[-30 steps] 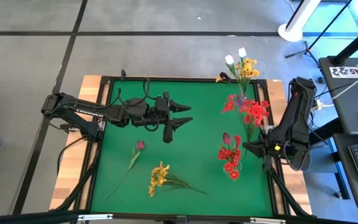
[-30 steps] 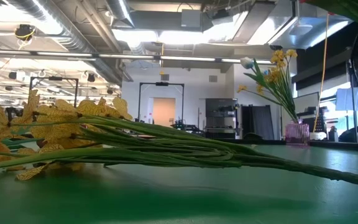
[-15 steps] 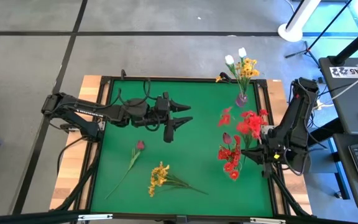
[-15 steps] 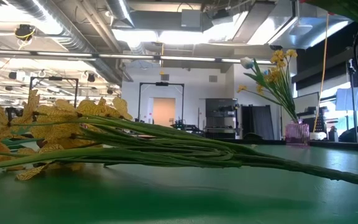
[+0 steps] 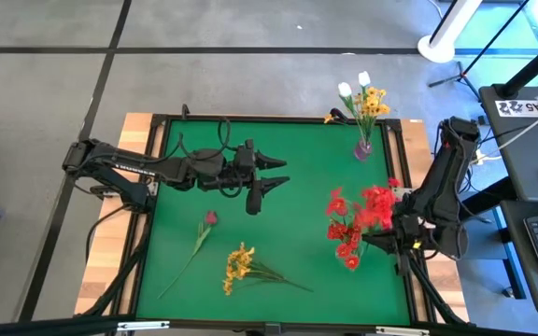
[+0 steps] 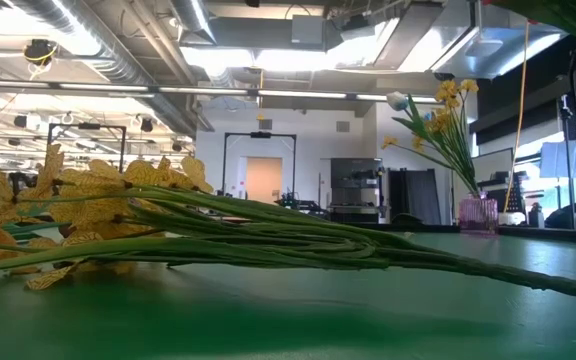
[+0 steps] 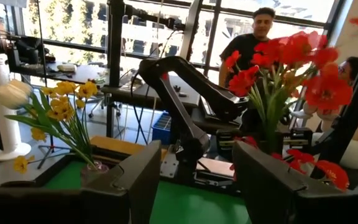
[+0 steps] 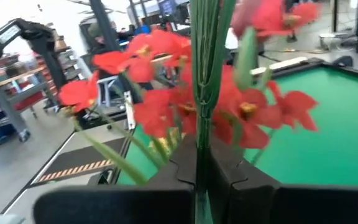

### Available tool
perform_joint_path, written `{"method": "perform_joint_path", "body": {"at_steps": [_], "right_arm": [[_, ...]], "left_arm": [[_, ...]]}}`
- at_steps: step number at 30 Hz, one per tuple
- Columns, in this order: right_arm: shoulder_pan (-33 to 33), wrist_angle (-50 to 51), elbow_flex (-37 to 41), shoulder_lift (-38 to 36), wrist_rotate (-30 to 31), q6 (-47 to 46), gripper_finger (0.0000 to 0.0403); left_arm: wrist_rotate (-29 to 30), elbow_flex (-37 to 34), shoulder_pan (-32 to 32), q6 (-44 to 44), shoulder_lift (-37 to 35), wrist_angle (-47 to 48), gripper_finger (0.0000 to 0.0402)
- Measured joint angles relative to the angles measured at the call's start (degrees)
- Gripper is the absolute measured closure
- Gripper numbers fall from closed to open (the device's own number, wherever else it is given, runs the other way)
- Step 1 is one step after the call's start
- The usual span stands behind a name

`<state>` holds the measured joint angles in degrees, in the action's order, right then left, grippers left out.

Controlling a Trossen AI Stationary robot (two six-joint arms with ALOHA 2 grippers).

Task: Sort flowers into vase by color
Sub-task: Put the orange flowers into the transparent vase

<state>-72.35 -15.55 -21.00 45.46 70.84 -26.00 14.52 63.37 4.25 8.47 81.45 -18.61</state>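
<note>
The green felt-like table mat (image 5: 278, 168) is framed by a dark rim on a pale wooden bench. Over its left half the left arm is stretched, and the left gripper (image 5: 274, 173) is held above the mat with its dark tapered fingers spread apart and nothing between them; in the left wrist view the same fingers (image 7: 135, 177) are seen wide apart.

At the right edge the right gripper (image 5: 381, 235) is pressed shut on the thin green stems of a red flower cluster (image 5: 367, 203), whose broad, soft petals are held above the mat; in the right wrist view the stems (image 8: 205, 74) are seen pinched between the closed dark pads. A second red bunch (image 5: 346, 241) is seen just beside it, partly overlapped, so that its support cannot be made out.

Near the far edge a small pink glass vase (image 5: 363, 149) is stood, filled with yellow sprays and white tulips (image 5: 355, 86).

A yellow spray (image 5: 239, 265) with long stems is laid on the near part of the mat, filling the low view. A thin dark pink bud (image 5: 210, 218) is laid just left of it.
</note>
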Motion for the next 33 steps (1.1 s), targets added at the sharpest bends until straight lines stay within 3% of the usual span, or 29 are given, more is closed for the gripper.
{"method": "perform_joint_path", "body": {"at_steps": [9,19,26,33], "right_arm": [[0.95,-18.95,1.84,0.16,-6.31,21.63,0.0393],[11.44,-25.87,9.55,0.17,-17.44,18.91,0.0393],[11.95,-26.72,10.76,-0.04,-19.83,18.31,0.0384],[11.95,-21.64,10.74,-0.53,-21.02,11.76,0.0369]], "left_arm": [[0.0,0.0,0.0,0.42,0.0,0.13,0.0206],[0.0,0.0,0.04,0.57,0.0,0.86,0.0206],[-0.02,0.0,0.04,1.51,0.0,2.74,0.0206],[0.0,0.0,0.04,1.52,0.0,2.8,0.0206]]}}
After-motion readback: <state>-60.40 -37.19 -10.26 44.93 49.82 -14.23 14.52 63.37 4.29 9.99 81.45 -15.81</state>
